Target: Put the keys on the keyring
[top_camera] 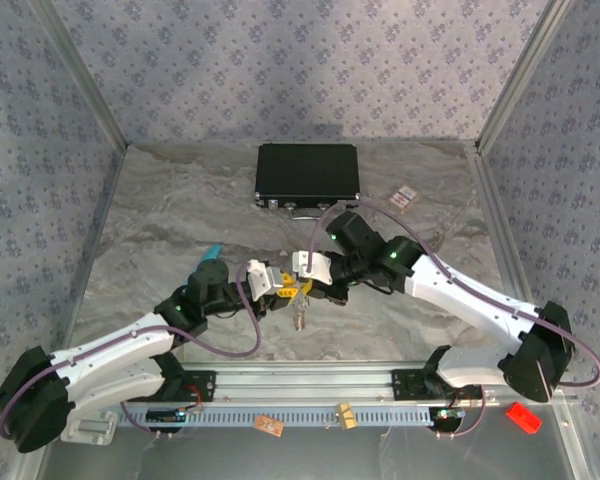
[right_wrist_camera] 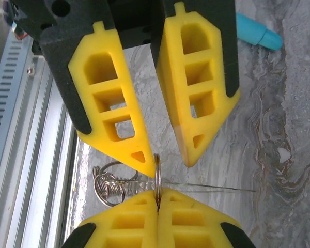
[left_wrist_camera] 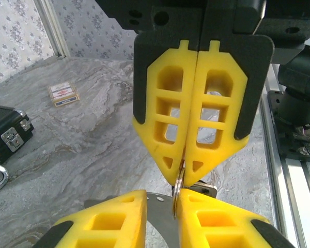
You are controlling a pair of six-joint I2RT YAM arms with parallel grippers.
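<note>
Marbled table under keyring, patterned walls

Left hand slightly parted, right hand pinched shut, tip to tip.

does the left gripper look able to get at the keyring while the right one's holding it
Probably yes. The right gripper is shut on one edge of the keyring only; the rest of the loop stands between the open fingers of the left gripper, with nothing in the way.
</note>
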